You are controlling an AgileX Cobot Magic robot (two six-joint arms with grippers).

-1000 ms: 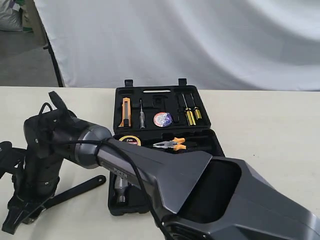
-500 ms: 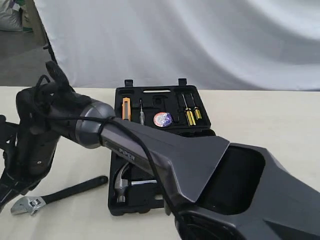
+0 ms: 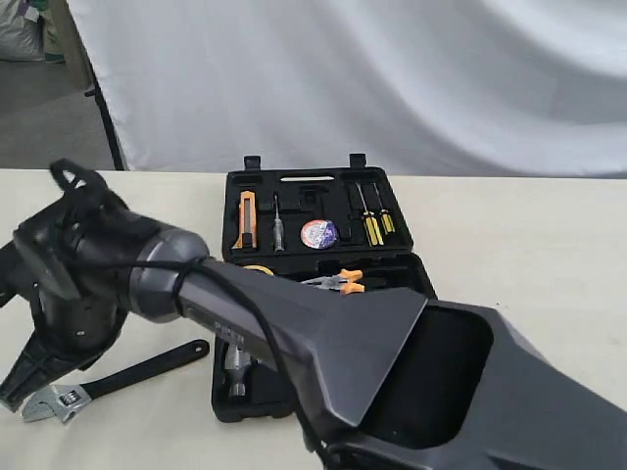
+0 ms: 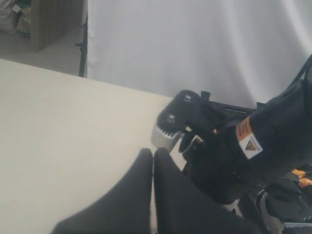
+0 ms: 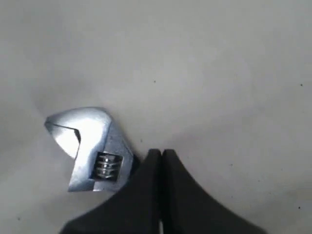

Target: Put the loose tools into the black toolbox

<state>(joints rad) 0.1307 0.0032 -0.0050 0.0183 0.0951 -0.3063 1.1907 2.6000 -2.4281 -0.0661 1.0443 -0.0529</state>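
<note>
Compared with one second before, the right gripper (image 3: 14,392) is now higher above the table (image 3: 529,245). Its fingers, which were apart then, are pressed together with nothing between them. The adjustable wrench (image 3: 122,375) has not come up with it. It lies flat on the table, left of the black toolbox (image 3: 392,191), and its silver head is just beside the gripper tips. In the right wrist view the neck of the wrench goes behind one finger, so I cannot tell whether the finger touches it there.

I judge that the closing missed the wrench, so this tool is not yet moved and needs a new approach with the fingers spread. The claw hammer (image 3: 235,370) appears to lie already in the near half of the toolbox, and the tape roll (image 3: 319,233) sits in the far half. The left gripper (image 4: 152,155) is also pressed together and holds nothing.
</note>
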